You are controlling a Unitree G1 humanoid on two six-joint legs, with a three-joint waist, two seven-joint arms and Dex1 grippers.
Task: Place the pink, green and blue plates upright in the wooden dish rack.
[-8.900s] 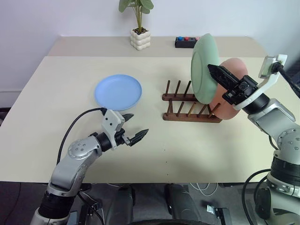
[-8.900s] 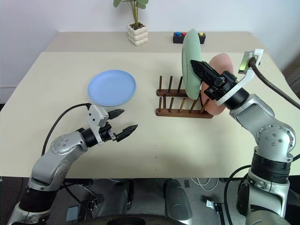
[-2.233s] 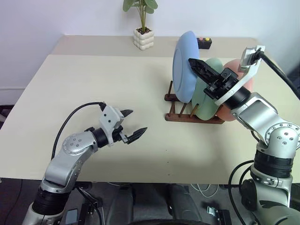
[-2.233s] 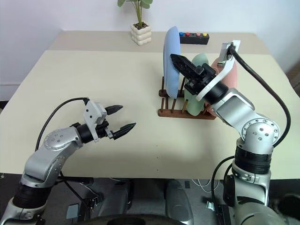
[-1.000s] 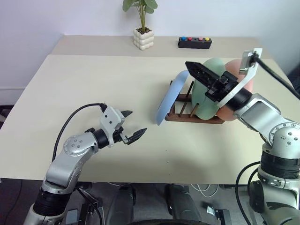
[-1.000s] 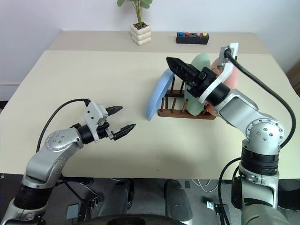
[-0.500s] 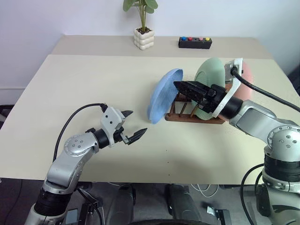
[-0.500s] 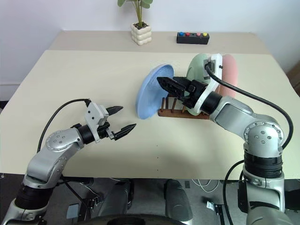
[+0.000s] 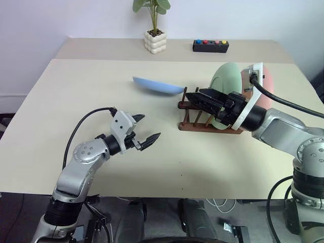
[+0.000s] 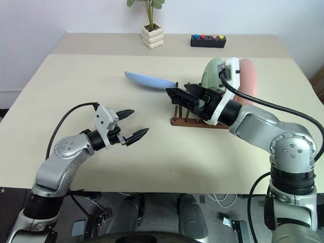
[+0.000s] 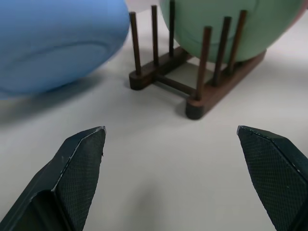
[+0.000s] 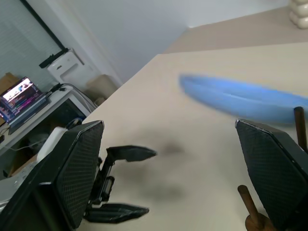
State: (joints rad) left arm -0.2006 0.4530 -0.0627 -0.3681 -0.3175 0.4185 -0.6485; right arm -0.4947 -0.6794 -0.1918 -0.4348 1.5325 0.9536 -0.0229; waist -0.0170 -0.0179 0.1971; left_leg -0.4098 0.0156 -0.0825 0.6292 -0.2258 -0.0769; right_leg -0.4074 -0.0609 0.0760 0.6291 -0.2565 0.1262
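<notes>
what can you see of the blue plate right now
The blue plate is a plain, smooth, round light blue dish, out of the wooden dish rack. It is tipped up steeply on or just above the table, at the rack's left end; contact with its pegs is unclear. Neither gripper holds it.

Left arm reaches forward low over the desk (image 9: 61,101), elbow bent, forearm angled inward. Left claw (image 9: 146,129) roughly level, pointing forward and to the right, both black fingers spread wide, nothing between them. Right arm comes in from the right side, elbow out, forearm crossing toward the middle. Right claw (image 9: 200,97) also level, pointing toward the left, fingers spread wide and empty. The two claws are well apart, tips angled toward each other.
</notes>
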